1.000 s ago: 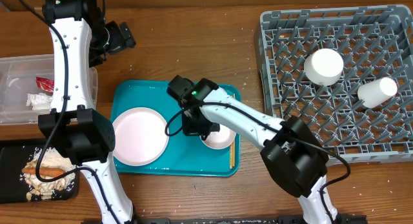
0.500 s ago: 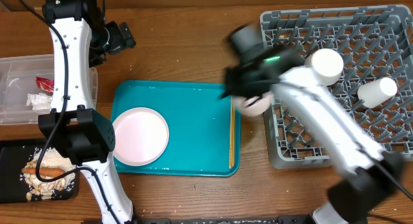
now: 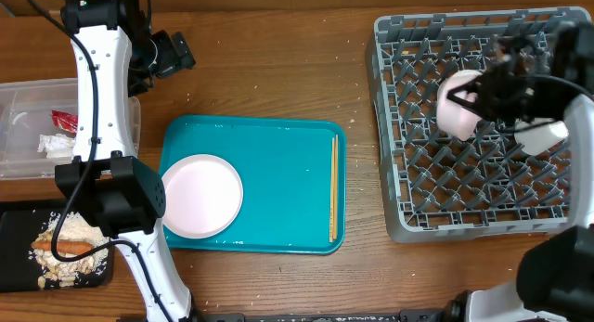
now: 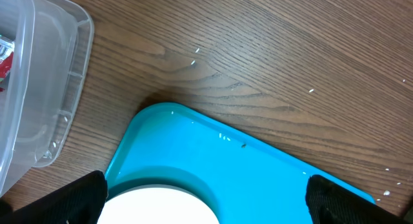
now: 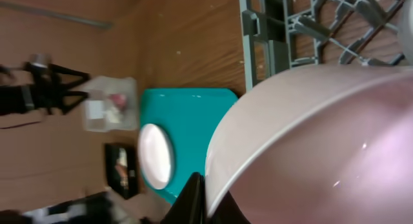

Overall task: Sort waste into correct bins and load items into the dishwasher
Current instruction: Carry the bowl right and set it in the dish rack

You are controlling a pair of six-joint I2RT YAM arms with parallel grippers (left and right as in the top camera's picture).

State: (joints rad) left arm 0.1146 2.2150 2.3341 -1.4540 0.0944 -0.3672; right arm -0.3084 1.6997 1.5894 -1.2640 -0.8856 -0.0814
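So the right tool [image 5: 201, 201] is pinched tight on the rim of a pale bowl [image 3: 458, 113] and is hanging it over the left-middle part of the grey rack [image 3: 408, 173], just beside the white cup [image 3: 543, 132] lying in there. I'd say the step is getting that bowl seated.

How I'd do it: bring it down into a free gap between the peg rows, tipped so the pegs prop it up. Stay clear of the cup, and don't let go until the rim is actually resting on something. Drop it from up there and it'll probably bounce or roll flat across the pegs.

The left tool [image 4: 206, 199] is spread wide with nothing in it, parked just beyond the far left corner of the teal tray [image 3: 278, 146].

Views are pretty complementary here:
- Overhead gives the layout. The plate [image 3: 201, 194] is on the tray's left side, with chopsticks [image 3: 333, 187] along its right edge. The wrapper [image 3: 63, 121] and tissue [image 3: 54, 143] are in the clear tub [image 3: 23, 95], and food scraps [image 3: 70, 252] are in the black tray [image 3: 19, 220]. The right arm is a little blurry, but you can still read the grip.
- The right wrist shows that grip up close, a dark finger right at the bowl's rim. You can't tell which pegs are underneath.
- The left wrist shows only the tub's corner, bare counter [image 4: 258, 56], part of the teal tray and the plate's edge.
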